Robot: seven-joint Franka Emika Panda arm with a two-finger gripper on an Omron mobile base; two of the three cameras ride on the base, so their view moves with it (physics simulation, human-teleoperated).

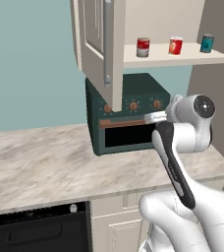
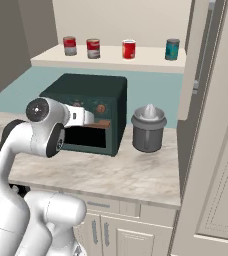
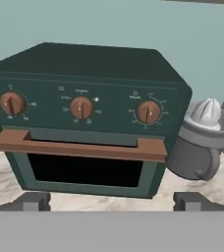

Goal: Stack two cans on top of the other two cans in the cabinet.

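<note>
On the pale shelf (image 2: pixel 111 63) of the cream cabinet (image 1: pixel 97 44), two red cans with white bands stand side by side at the left (image 2: pixel 69 45) (image 2: pixel 93 48). To their right stands another red can (image 2: pixel 129 49), then a teal can (image 2: pixel 172 49). From the left base, a red can (image 1: pixel 143 47), a second red can (image 1: pixel 175 45) and the teal can (image 1: pixel 207 43) are in sight past the open door. My gripper (image 3: pixel 113 202) is open and holds nothing. It hangs well below the shelf, level with the oven front (image 1: pixel 155 117) (image 2: pixel 85 118).
A dark green oven (image 3: pixel 84 123) sits on the marble counter (image 1: pixel 40 162) straight before the hand. A grey juicer with a white cone (image 2: pixel 148 129) stands to its right. The cabinet's open doors jut out at the left (image 1: pixel 111 54) and right (image 2: pixel 218 150).
</note>
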